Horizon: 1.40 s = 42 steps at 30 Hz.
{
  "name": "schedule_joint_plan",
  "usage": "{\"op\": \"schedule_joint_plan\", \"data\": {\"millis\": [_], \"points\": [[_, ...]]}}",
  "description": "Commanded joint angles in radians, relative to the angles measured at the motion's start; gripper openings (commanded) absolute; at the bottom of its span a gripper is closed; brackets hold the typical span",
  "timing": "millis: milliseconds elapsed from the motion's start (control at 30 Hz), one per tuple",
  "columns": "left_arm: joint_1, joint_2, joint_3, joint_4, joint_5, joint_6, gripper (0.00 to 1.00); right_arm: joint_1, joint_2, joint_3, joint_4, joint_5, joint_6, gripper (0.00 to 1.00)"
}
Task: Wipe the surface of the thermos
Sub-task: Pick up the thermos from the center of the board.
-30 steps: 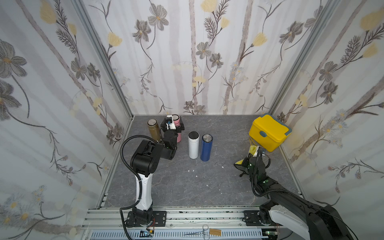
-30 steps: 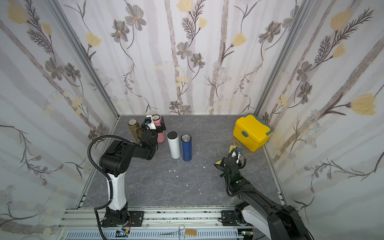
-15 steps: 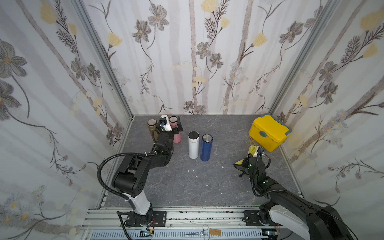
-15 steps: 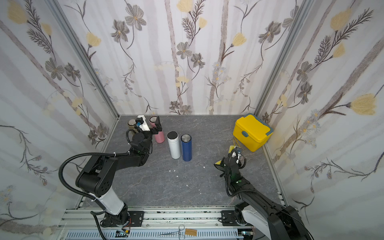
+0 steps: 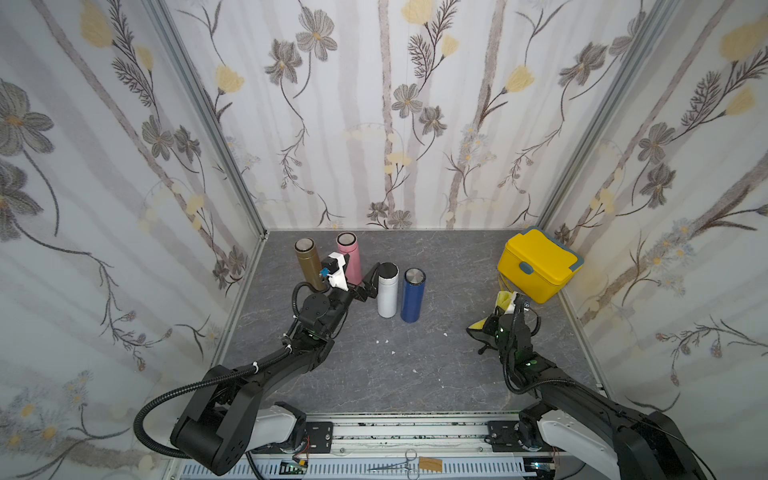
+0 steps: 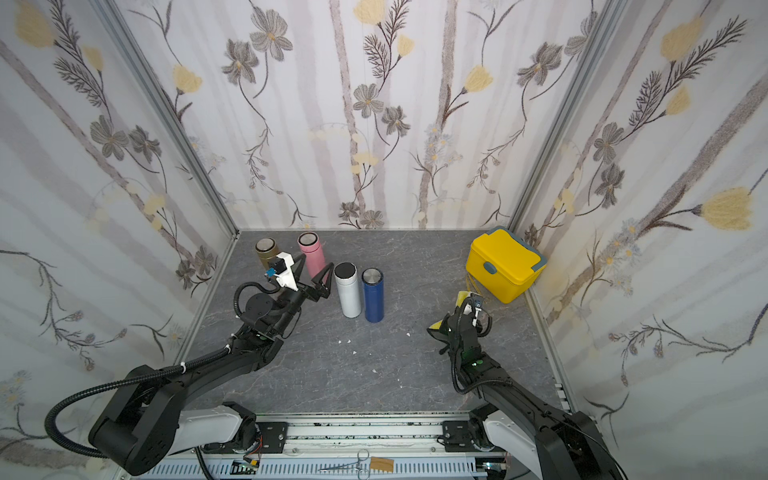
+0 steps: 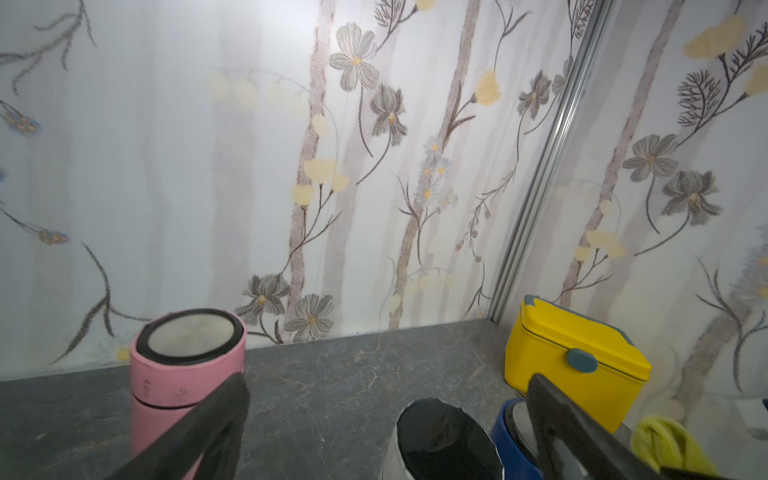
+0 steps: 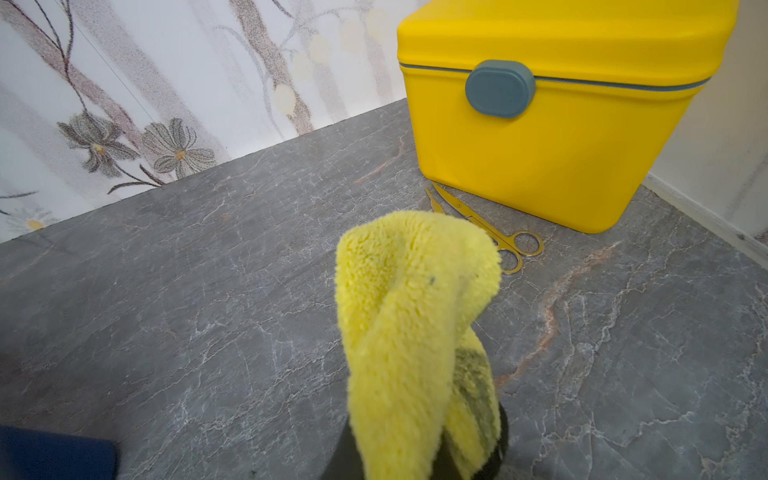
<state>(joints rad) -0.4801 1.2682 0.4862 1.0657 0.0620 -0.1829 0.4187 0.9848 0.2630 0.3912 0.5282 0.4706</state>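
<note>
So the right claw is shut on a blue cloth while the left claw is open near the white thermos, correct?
Not quite: the cloth is yellow, as the right wrist view shows. The right claw is shut on it, and the left claw is open near the white thermos.

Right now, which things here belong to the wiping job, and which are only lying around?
For the job:
- yellow cloth, held in the right tool
- white thermos, nearest the open left tool

Lying about:
- yellow box
- scissors
- pink, gold and blue thermoses
</note>
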Motion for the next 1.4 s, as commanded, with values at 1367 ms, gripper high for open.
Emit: {"op": "schedule_joint_plan", "data": {"millis": [1367], "points": [[-0.086, 0.436, 0.18, 0.101, -0.1, 0.198, 0.98, 0.002, -0.002, -0.002, 0.029, -0.023, -0.003, 0.0]]}}
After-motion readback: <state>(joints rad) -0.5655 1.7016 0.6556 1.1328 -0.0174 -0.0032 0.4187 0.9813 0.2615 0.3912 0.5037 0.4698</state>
